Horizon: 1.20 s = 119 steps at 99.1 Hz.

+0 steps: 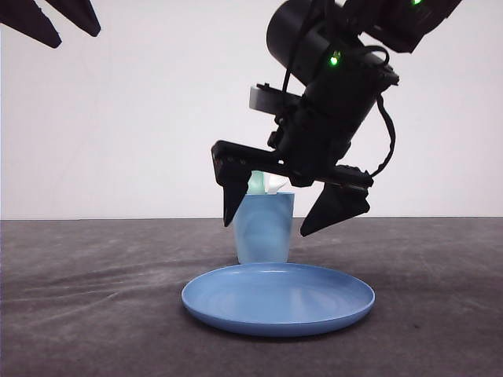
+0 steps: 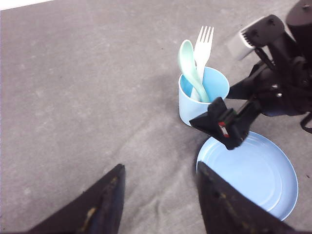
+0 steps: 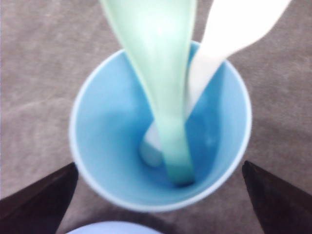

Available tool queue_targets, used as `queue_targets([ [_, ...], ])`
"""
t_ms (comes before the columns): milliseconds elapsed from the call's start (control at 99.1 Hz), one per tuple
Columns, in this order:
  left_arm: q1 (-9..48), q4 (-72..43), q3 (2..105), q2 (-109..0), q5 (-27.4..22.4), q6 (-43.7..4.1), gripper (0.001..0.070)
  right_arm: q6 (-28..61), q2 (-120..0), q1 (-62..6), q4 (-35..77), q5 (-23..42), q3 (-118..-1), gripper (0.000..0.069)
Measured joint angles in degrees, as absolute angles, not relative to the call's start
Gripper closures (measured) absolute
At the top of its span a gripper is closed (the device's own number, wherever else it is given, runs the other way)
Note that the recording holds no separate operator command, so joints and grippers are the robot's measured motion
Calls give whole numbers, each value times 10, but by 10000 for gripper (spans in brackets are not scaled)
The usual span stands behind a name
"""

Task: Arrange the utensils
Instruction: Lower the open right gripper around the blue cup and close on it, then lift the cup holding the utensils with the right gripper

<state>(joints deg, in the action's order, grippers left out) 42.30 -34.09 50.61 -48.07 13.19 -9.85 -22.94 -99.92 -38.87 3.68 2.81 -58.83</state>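
With jaws spread, the right gripper (image 1: 292,214) is hovering over the light, stiff, likely slippery fork (image 2: 201,48) and spoon (image 2: 188,66) (best pinched by their upper ends) standing in the cup (image 2: 201,99).

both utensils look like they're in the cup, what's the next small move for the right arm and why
Probably move the right gripper in around the cup and close on it. The spoon and fork stand in the cup, and its open fingers hold nothing.
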Motion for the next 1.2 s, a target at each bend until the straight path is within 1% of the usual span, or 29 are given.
queue_targets([
  [505, 423, -341, 506, -481, 132, -94, 433, -225, -1040, -381, 34, 25, -627, 12],
  [585, 423, -341, 506, -481, 132, -94, 433, -225, -1046, -381, 33, 20, -627, 24],
  [636, 423, -341, 506, -481, 132, -94, 433, -225, -1049, -380, 34, 17, -627, 41],
  [676, 423, -341, 506, -481, 132, -93, 433, -225, -1051, -380, 34, 17, -627, 69],
  [797, 423, -341, 506, -481, 132, -90, 433, -219, -1052, -380, 30, 17, -627, 205],
  [848, 423, -341, 506, -481, 132, -90, 433, -214, -1052, -380, 29, 17, -627, 242],
  [999, 423, -341, 506, -481, 132, -90, 433, -206, -1052, -380, 28, 17, -627, 277],
  [1110, 423, -341, 506, -481, 132, -90, 433, -190, -1048, -379, 38, 16, -629, 281],
  [1201, 423, -341, 506, -481, 132, -90, 433, -175, -1023, -379, 54, 15, -629, 281],
])
